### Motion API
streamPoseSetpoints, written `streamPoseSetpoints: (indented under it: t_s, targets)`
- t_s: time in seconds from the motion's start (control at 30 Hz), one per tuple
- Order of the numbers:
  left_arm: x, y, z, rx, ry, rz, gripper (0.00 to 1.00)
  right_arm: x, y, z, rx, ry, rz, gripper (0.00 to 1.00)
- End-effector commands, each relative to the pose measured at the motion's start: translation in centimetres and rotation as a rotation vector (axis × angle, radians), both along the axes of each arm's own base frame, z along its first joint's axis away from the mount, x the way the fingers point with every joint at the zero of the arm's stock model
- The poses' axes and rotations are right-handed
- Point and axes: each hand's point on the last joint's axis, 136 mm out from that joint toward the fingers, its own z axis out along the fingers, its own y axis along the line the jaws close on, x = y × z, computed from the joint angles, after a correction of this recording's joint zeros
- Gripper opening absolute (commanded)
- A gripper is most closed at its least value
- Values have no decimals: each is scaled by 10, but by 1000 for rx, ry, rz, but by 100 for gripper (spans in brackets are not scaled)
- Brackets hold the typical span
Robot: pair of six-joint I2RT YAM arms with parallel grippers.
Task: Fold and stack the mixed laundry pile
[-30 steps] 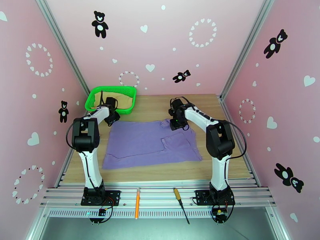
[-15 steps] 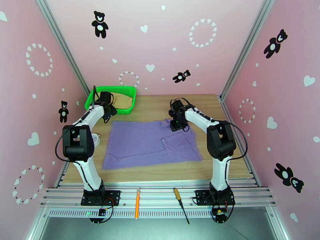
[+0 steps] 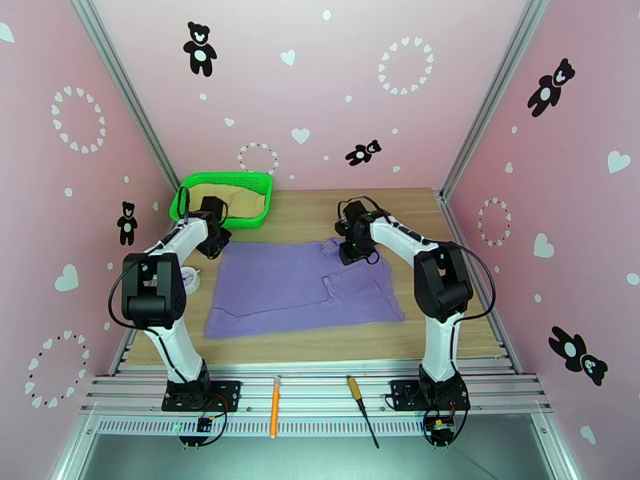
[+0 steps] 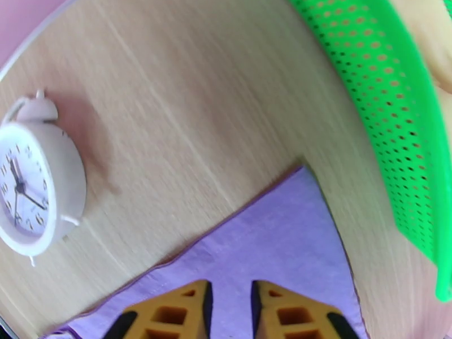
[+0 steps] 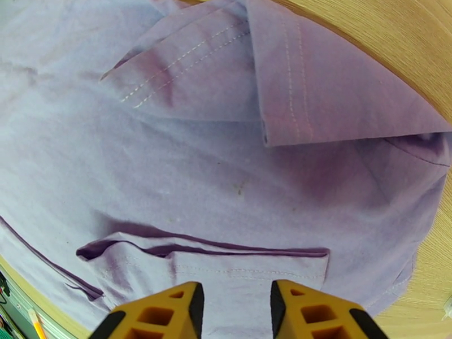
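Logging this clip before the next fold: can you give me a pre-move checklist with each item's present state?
1. Lavender shirt spread flat: ok, though its right part is folded over itself.
2. Left gripper open above the shirt's far-left corner: ok.
3. Right gripper open, holding nothing: ok.
4. Either gripper touching cloth: cannot tell.
5. Tan garment out of the green basket: not ok.
6. Alarm clock apart from the shirt: ok.

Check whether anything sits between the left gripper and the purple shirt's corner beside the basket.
Nothing visible does. The left gripper hangs right above that corner of the purple shirt, jaws parted over bare fabric. The white alarm clock stands off to one side, the green basket to the other, neither in the path.
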Motion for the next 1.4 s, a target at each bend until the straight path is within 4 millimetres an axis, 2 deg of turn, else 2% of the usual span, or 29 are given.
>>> streamPoseSetpoints:
  t_s: [0.0, 0.07, 0.2, 0.3, 0.73, 0.9, 1.37]
  targets:
    - [13, 2, -4, -15, -24, 61, 35, -1, 8, 15, 38, -15, 37, 39]
    - [17, 2, -14, -19, -11, 66, 41, -2, 9, 14, 39, -10, 42, 39]
    - [30, -3, -35, -55, -9, 73, 42, -3, 9, 11, 38, -4, 48, 39]
    - [39, -6, -44, -79, -17, 81, 42, -5, 8, 9, 34, 4, 51, 39]
    - [56, -9, -39, -95, -77, 84, 43, -8, 7, 2, 30, 19, 49, 39]
    - [61, -9, -44, -89, -65, 72, 43, -8, 7, -1, 26, 27, 49, 39]
    - [50, -6, -83, -60, 86, 52, 44, -9, 5, 1, 20, 25, 49, 39]
